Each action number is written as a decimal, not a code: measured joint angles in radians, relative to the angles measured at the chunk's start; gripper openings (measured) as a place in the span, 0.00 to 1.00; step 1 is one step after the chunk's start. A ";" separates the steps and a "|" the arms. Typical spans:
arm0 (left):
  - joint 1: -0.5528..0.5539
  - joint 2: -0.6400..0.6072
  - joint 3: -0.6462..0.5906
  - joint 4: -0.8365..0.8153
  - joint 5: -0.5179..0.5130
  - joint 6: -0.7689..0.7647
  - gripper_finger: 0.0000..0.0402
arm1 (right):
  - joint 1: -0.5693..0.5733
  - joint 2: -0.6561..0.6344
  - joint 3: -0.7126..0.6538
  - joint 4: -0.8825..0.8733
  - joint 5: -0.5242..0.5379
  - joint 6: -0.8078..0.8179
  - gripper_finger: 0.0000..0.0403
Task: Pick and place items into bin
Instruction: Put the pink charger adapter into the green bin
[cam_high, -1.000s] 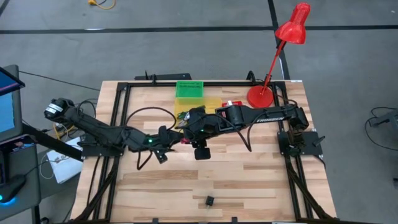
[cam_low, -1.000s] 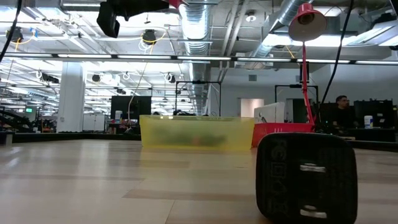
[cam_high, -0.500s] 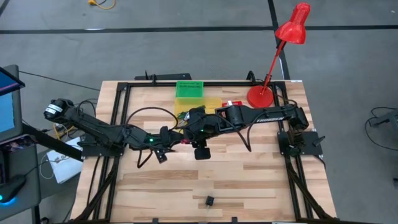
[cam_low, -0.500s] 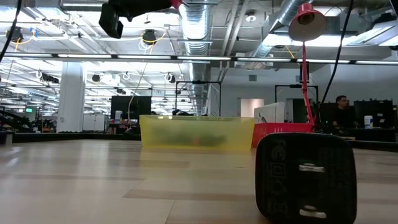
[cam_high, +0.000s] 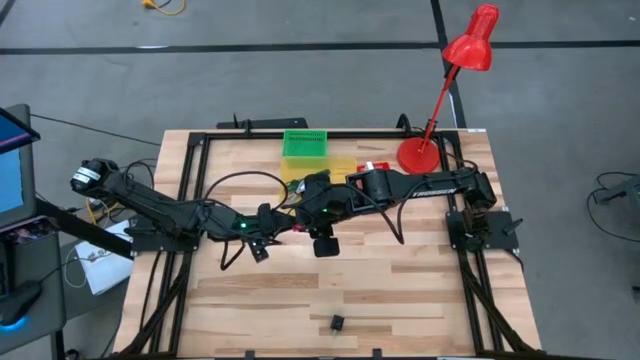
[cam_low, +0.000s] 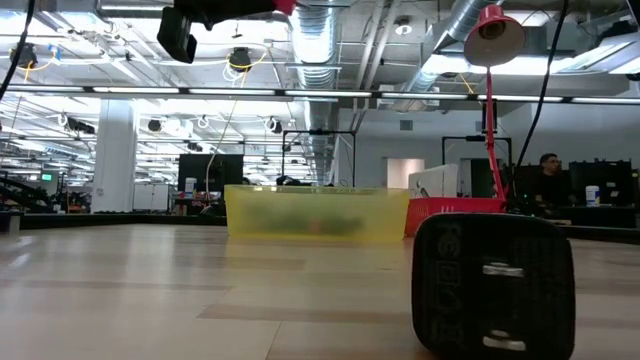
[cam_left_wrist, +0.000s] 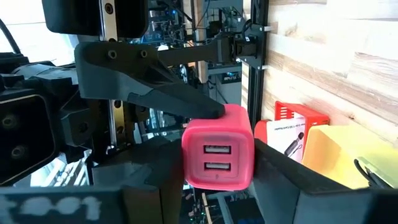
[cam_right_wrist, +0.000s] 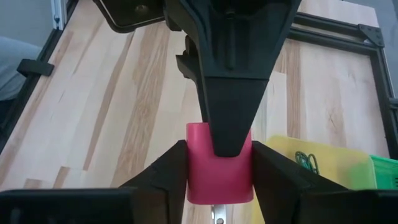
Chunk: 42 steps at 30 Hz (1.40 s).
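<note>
Pink charger (cam_left_wrist: 217, 156) between both grippers' fingers (midair).

dark jointed arms (cam_high: 160, 208) (black cables)

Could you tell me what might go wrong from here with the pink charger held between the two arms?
1. Both the left pincer and the right pincer flank the small pink charger in mid-air. If one lets go before the other grips firmly, it may drop.
2. It hangs over bare wood beside the yellow bin, so a drop would likely miss the bin.
3. The fingers crowd one small cube and could knock each other.
</note>
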 joint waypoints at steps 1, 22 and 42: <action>0.000 0.000 0.000 0.000 0.000 0.000 0.35 | 0.000 0.000 0.000 0.000 0.000 0.000 0.38; -0.001 0.002 -0.003 -0.001 -0.058 -0.008 0.35 | -0.001 -0.003 0.001 -0.167 0.017 0.025 0.81; 0.412 0.002 -0.002 0.009 0.023 -0.260 0.35 | -0.002 -0.003 0.001 -0.516 0.166 0.159 0.81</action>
